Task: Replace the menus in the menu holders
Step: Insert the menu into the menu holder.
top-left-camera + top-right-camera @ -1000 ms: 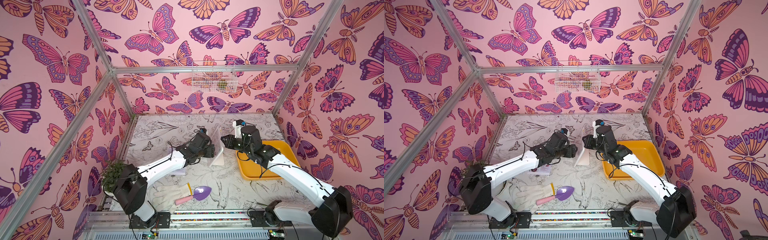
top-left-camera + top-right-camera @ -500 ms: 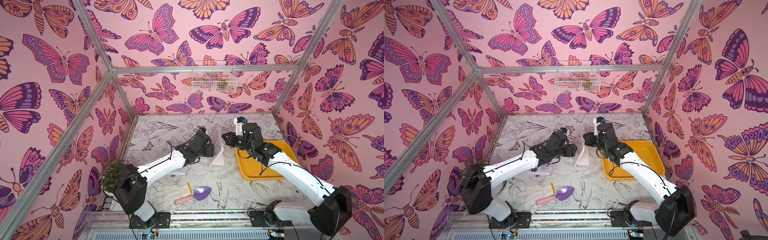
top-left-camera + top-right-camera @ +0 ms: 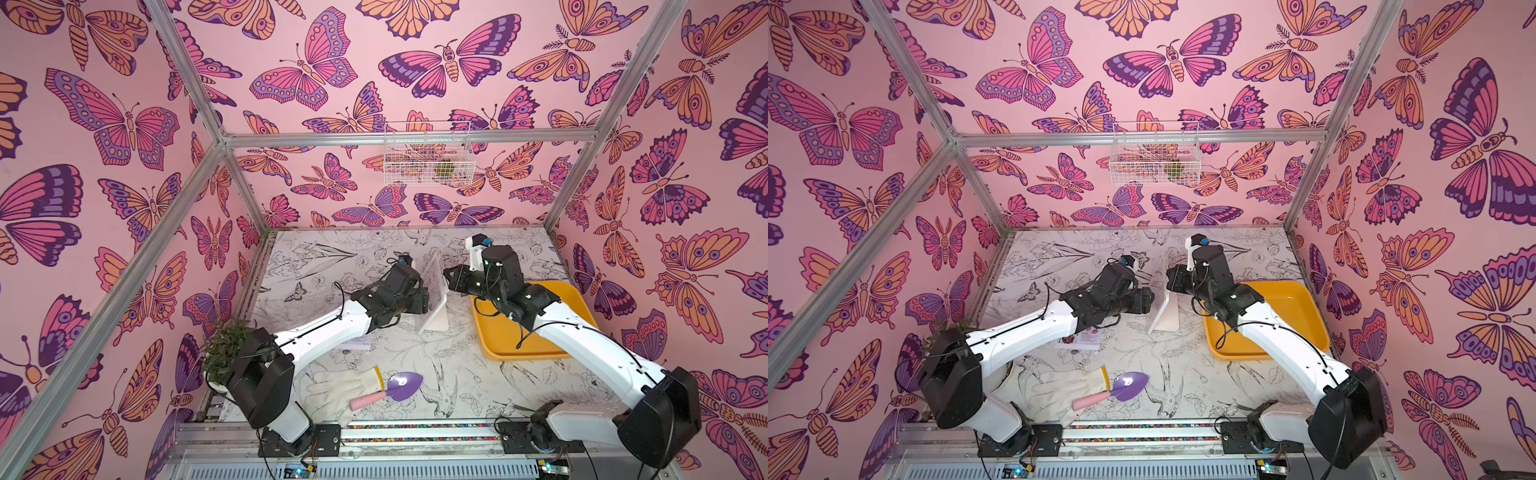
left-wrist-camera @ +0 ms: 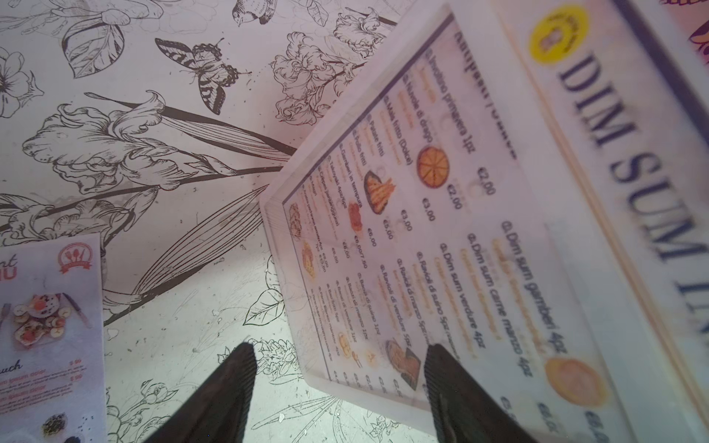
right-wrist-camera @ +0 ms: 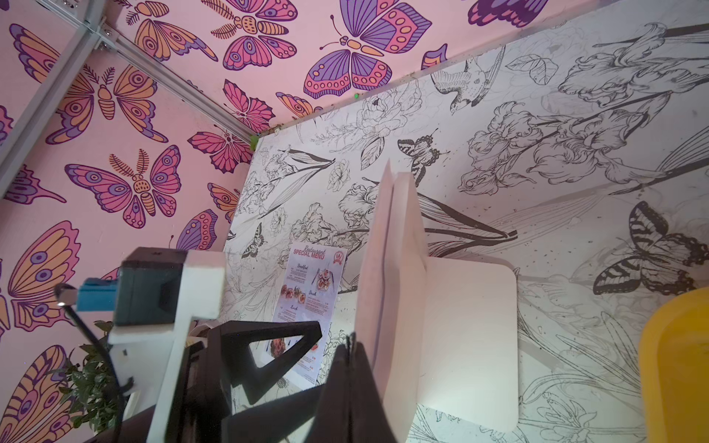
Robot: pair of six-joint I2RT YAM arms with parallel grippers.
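One table (image 3: 316, 257) with a black-and-white flower print fills the floor of the cell. Two white arms reach over it from the near edge and meet around the middle.

The left gripper (image 4: 339, 347) has its two fingers (image 4: 230, 391) spread apart, and a corner of the holder panel lies between them without touching them. The right gripper (image 5: 349, 341) has its fingers closed together at the edge of the upright sheet. I cannot tell if paper is pinched between them.

One yellow tray (image 3: 494, 336) lies on the right, partly under the right arm. One white wire basket (image 3: 428, 160) hangs on the far wall.

There is one menu holder (image 3: 434, 316). It stands near the centre, just left of the tray and between the two grippers.

There are two menus. The "DIM SUM INN" menu (image 4: 479, 230) stands at the holder panel. The "Special Menu" sheet (image 3: 1086, 338) lies flat on the table, left of the holder and partly under the left arm.

At the near side lies one white glove (image 3: 340, 386), and one small trowel (image 3: 399, 386) with a purple blade and a pink handle rests across its cuff. One green potted plant (image 3: 226, 349) stands at the near left edge.
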